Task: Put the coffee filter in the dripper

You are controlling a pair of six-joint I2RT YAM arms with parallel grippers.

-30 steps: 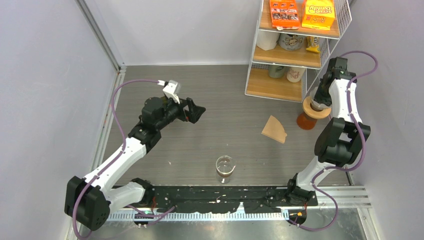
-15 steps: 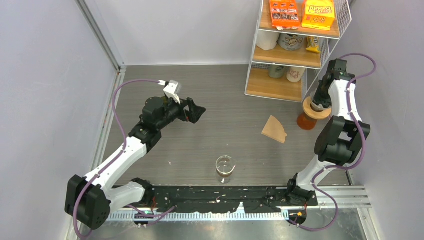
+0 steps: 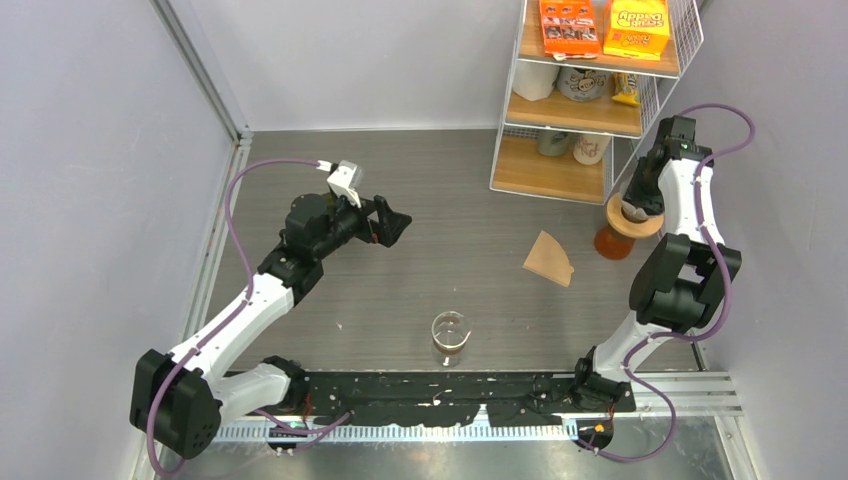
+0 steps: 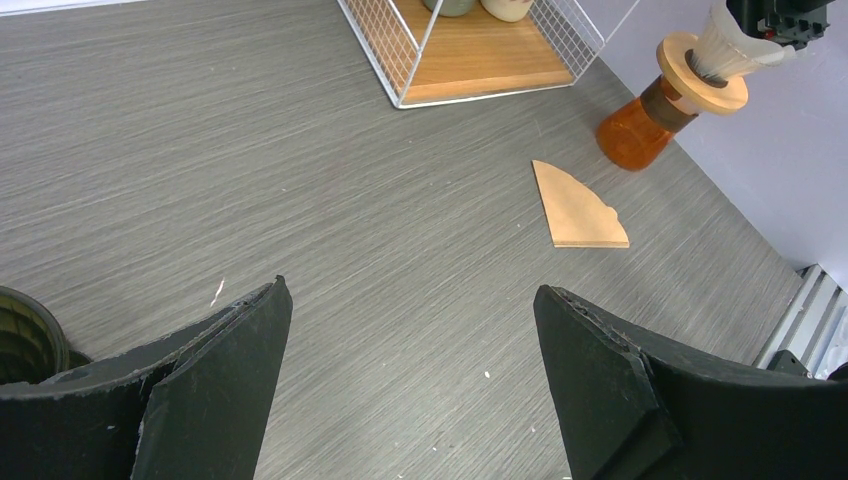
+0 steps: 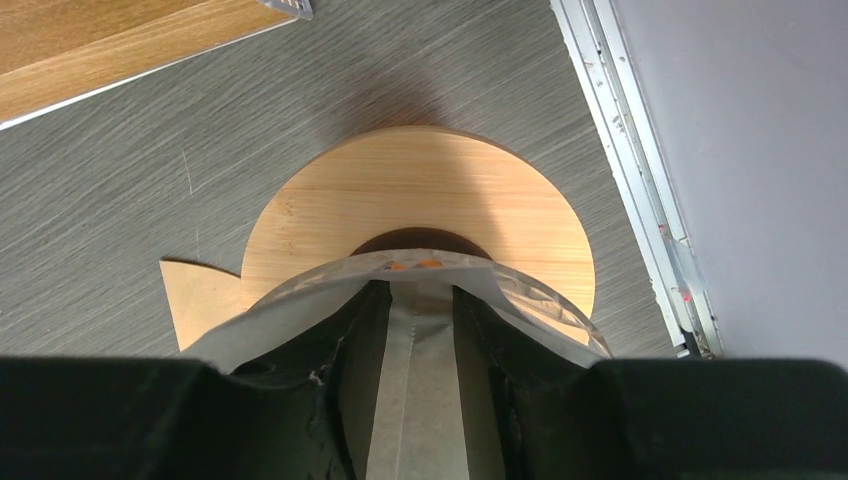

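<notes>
Right claw (image 5: 418,300) was partly open around the white coffee filter (image 5: 270,305), which sat in the dripper (image 5: 420,195); the right wrist cam showed that gap. Left claw (image 4: 410,290) hung wide open and empty over the counter (image 4: 200,150), with a brown filter (image 4: 578,208) lying flat nearby.

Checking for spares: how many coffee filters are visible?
2: a white filter in the dripper between the right gripper's parted fingers, a brown filter flat on the table. Shelf may hide more.

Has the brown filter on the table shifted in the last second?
No. The brown filter lies in the same spot, just in front of the rack and left of the dripper.
</notes>
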